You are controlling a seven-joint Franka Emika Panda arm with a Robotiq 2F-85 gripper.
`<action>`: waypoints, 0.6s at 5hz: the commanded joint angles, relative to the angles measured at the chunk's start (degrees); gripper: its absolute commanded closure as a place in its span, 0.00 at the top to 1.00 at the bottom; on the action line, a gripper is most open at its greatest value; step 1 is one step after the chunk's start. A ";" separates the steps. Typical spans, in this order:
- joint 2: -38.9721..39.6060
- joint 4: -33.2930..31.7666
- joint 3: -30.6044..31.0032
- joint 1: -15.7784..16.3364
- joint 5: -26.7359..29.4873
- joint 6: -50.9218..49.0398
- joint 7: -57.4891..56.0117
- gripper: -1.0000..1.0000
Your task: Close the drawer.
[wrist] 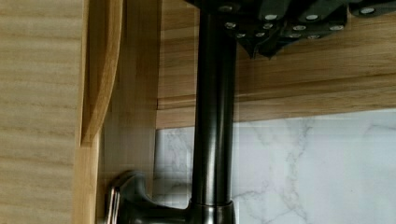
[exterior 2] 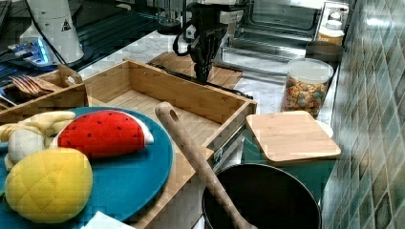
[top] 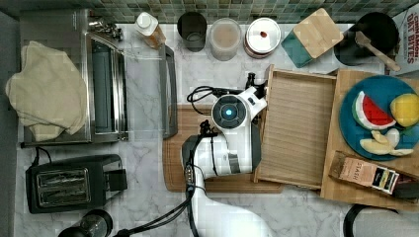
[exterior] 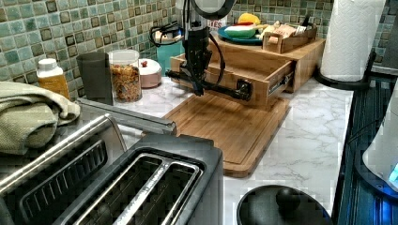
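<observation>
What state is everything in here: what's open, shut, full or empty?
drawer: pulled out, empty inside.
gripper: at the drawer's black bar handle.
toaster oven: door folded down, open.
toaster: slots empty.
cereal jar: lidded, mostly full.
blue plate: loaded with toy food.
black pot: no lid, a wooden spoon leaning in it.
</observation>
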 commanded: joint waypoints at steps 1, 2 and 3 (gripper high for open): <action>-1.78 2.68 -11.78 -10.63 -7.22 3.53 -9.51 0.00; -3.04 1.17 -13.75 -12.87 -9.79 4.25 -9.15 0.00; -2.05 2.30 -16.48 -14.47 -10.89 5.47 -12.50 0.00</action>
